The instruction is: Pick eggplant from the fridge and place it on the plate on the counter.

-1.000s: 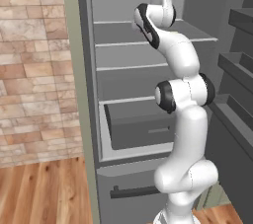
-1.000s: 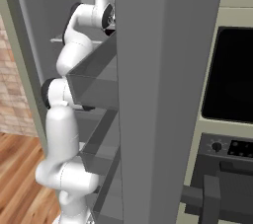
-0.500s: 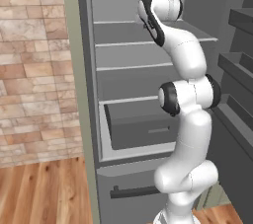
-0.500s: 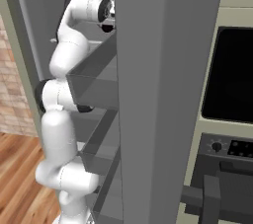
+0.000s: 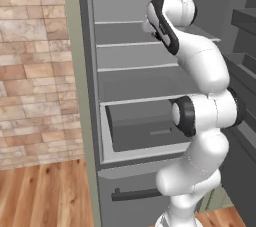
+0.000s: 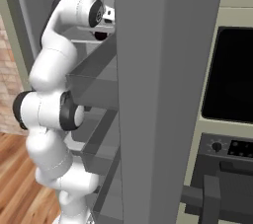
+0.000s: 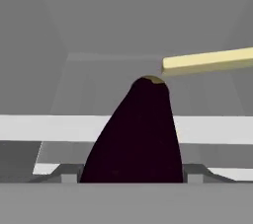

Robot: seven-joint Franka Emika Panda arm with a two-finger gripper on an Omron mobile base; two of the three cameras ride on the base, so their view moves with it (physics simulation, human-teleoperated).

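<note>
The eggplant (image 7: 141,134), dark purple and near black, stands between the two fingers (image 7: 71,171) of my gripper (image 7: 133,174), which is shut on it. It points into the grey fridge (image 5: 130,71), above a thin light shelf (image 7: 44,127). In the right base view the gripper (image 6: 105,26) is high up inside the fridge, just behind the open door (image 6: 158,94), with the dark eggplant (image 6: 101,35) under the hand. The plate and the counter are out of view.
A pale yellow stick (image 7: 212,60) lies just beyond the eggplant's tip, to the right. A dark grey drawer (image 5: 145,126) sits low in the fridge. A brick wall (image 5: 30,71) is on the left, a black oven (image 6: 232,80) on the right.
The elbow has dropped and the hand has drawn back a little in the fridge. The jaws have stayed shut on the eggplant.
</note>
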